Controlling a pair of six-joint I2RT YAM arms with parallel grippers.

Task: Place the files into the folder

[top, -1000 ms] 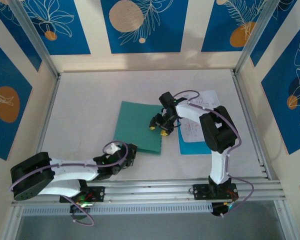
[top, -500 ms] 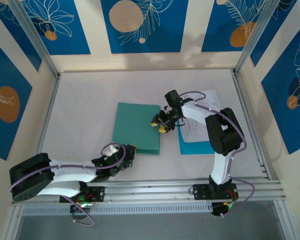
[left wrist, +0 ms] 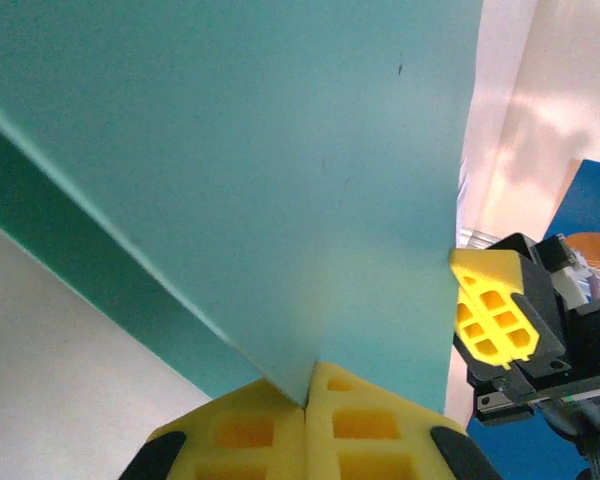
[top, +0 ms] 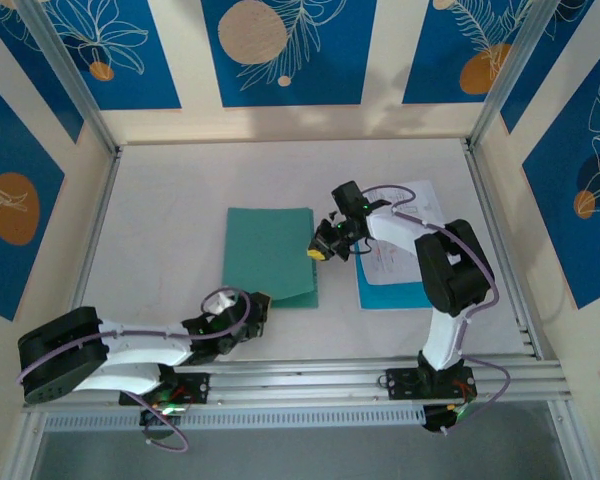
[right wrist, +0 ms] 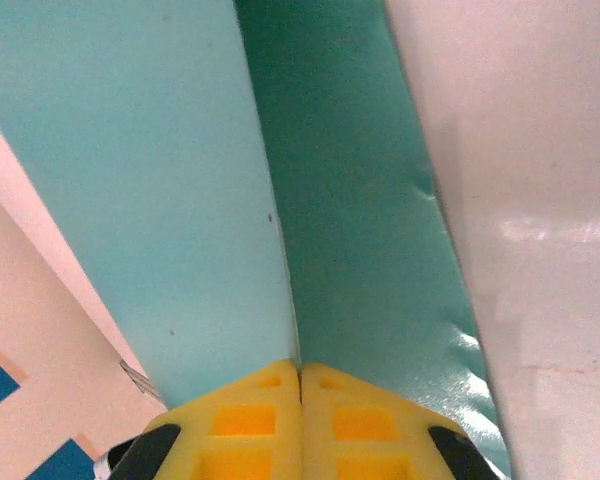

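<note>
Since a second ago our right gripper (top: 321,250) has closed from spread to pinching the right edge of the folder (top: 268,252). We see that folder mid-table, long axis pointing away from the bases, the files (top: 382,268) just right of it. Our left gripper (top: 258,306) pinches its near edge around the middle.

Overhead camera looks down; both wrist cameras closely face the folder (top: 268,255).
</note>
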